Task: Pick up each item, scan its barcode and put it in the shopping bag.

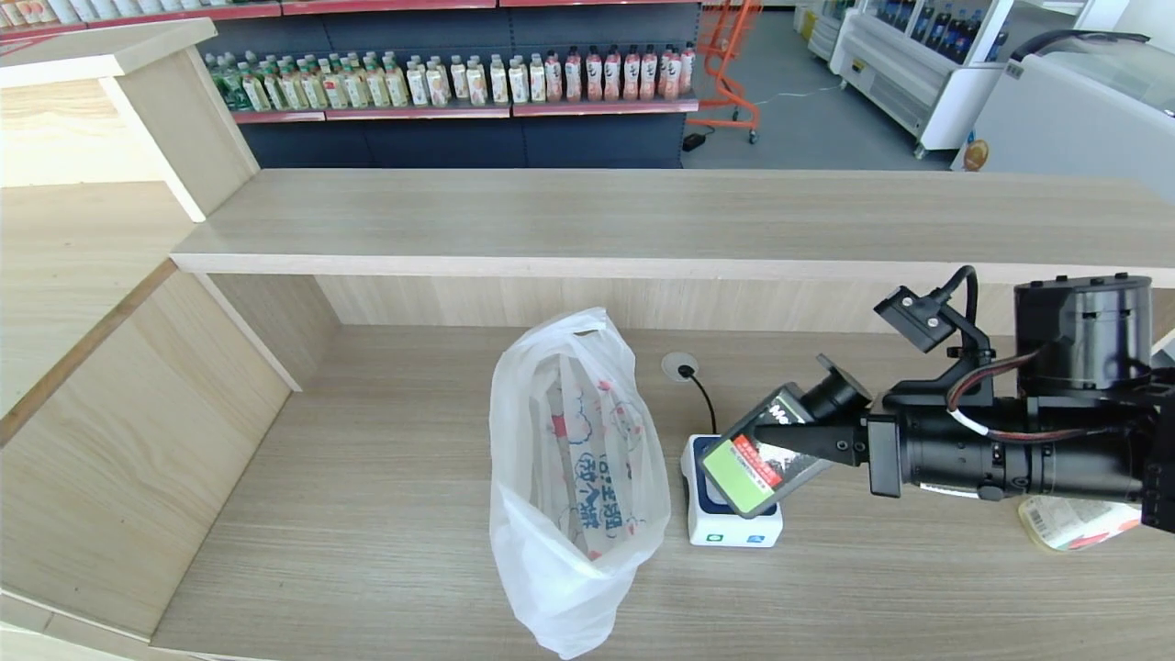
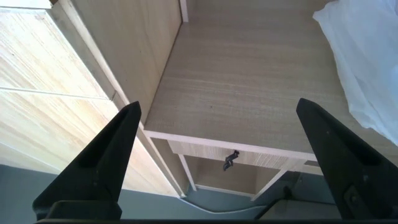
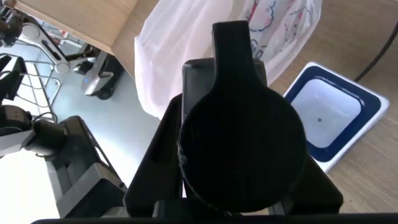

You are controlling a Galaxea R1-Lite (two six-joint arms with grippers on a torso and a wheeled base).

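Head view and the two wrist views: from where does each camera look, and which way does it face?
Head view: on the robot's head, facing forward and down at the counter; the right gripper holds a bottle at the scanner, beside the shopping bag.
Left wrist view: on the left wrist, facing down at the counter's edge, between the open left gripper fingers.
Right wrist view: on the right wrist, facing along the right gripper toward shopping bag and scanner.
Shared: head and right wrist views both show shopping bag and scanner.
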